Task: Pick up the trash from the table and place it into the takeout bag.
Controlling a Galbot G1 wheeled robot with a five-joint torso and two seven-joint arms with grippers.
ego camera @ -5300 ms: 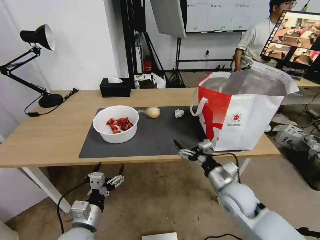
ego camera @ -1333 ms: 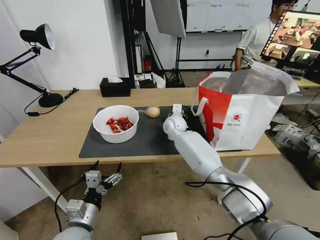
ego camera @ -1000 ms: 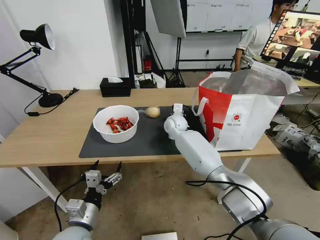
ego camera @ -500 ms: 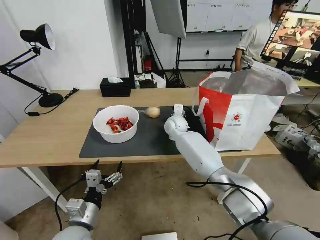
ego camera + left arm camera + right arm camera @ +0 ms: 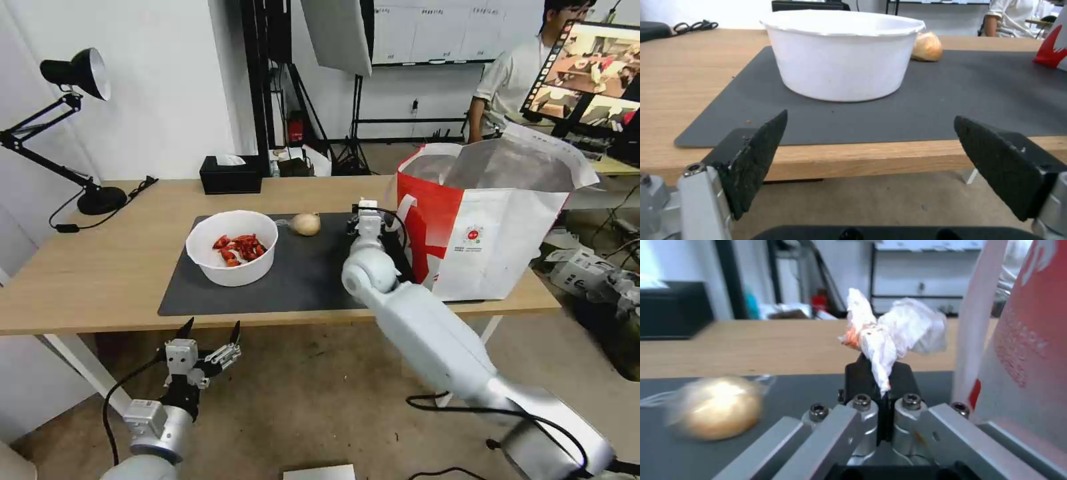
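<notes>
The right gripper (image 5: 880,386) has lifted, pinching the small crumpled white tissue (image 5: 889,330) beside the boxy red-and-white takeout bag (image 5: 487,227), probably to clear its rim; the left gripper (image 5: 208,333) waits spread in front of the table (image 5: 100,267).

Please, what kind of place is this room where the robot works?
Probably a robotics lab or recording studio rather than a home. Behind the light-wood table stands a studio light panel on a stand, a whiteboard hangs on the back wall, and a monitor shows several camera feeds.
</notes>
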